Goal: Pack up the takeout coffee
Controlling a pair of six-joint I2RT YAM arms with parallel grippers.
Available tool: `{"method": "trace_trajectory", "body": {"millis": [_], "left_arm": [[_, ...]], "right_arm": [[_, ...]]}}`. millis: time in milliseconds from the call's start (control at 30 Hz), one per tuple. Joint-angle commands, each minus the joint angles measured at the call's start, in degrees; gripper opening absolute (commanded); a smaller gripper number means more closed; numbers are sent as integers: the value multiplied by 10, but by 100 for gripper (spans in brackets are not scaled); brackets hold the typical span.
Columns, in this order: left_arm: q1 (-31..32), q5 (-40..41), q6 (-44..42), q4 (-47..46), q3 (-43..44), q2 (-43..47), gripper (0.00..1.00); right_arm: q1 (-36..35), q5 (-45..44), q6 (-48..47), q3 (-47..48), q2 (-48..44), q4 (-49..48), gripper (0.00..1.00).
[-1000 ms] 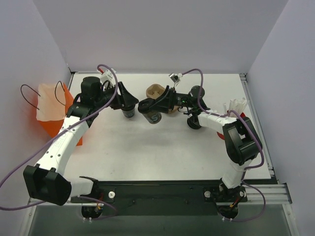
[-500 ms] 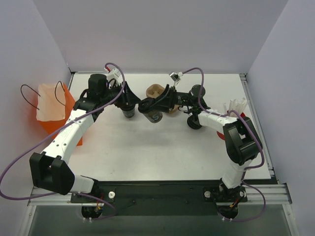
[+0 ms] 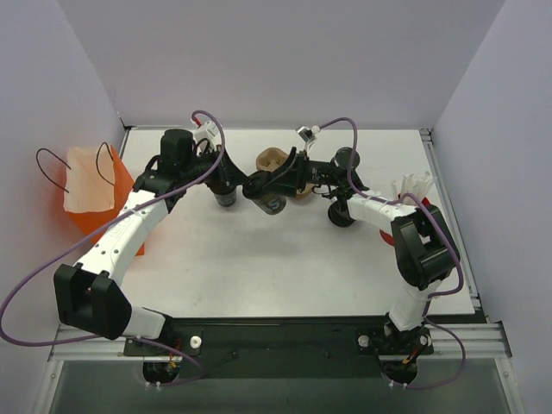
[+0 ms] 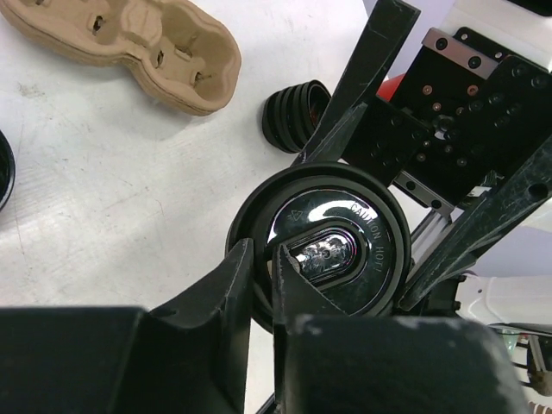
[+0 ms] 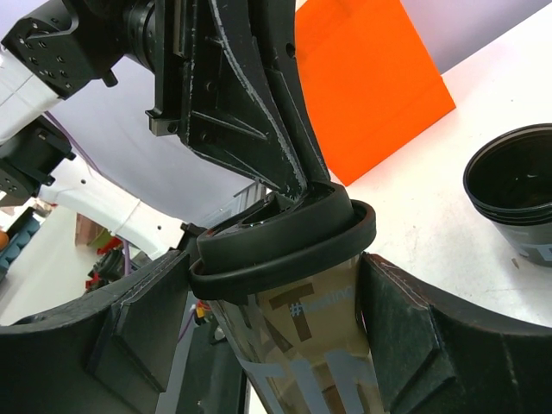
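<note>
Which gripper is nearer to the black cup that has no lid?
Left. The left gripper, pinching the rim of the lidded coffee, sits beside the open cup; the right gripper holds that coffee from further right.

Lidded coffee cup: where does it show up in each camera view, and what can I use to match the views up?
Top external: lidded coffee cup just left of centre, tilted.
Left wrist: centre, lid facing the camera.
Right wrist: lower centre, lid uppermost.
Shared landmark: the lidless cup, at the right edge in the right wrist view and only a sliver at the left edge in the left wrist view.
</note>
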State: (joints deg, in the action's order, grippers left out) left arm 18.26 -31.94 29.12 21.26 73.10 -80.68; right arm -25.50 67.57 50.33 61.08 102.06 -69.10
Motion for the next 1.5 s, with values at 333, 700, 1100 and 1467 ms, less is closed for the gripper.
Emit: {"method": "trace_trajectory", "body": {"millis": [333, 700, 1100, 1467], "left_arm": [[-9, 35, -20, 74, 48, 14, 0], [-34, 297, -102, 153, 108, 58, 0], [-151, 425, -112, 71, 88, -5, 0], [-201, 358, -91, -117, -10, -92, 0]], "right_arm": [[2, -44, -161, -19, -84, 22, 100], [-3, -227, -339, -32, -235, 480, 100], [-52, -627, -306, -17, -324, 778, 100], [-64, -750, -307, 15, -330, 869, 100]]}}
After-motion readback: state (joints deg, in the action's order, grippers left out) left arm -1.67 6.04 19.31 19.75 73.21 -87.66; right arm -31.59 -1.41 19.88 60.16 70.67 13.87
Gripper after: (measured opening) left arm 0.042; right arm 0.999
